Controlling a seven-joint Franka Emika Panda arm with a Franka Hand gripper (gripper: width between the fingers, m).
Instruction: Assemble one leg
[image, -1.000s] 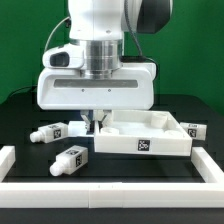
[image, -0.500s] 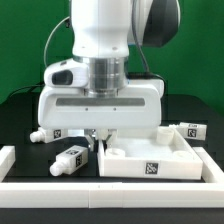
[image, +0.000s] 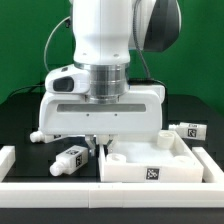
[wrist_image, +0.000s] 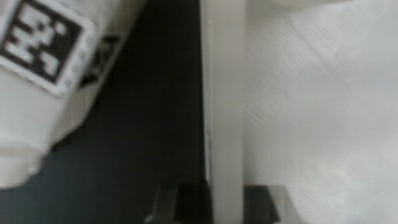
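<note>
A plain green backdrop wall (image: 25, 45) is filling the whole rear of the exterior view, running unbroken behind the table's far edge. A matte black table (image: 18, 120) is lying below it, showing bare near its left edge. A low white raised rail (image: 50, 188) is running along the table's near edge. A short white rail block (image: 5, 155) is standing at the near left corner, and a matching white corner block (image: 216, 160) is standing at the near right corner. Soft, even light is falling on the table, casting only faint shadows. In the wrist view the black surface is appearing as a blurred dark band.
</note>
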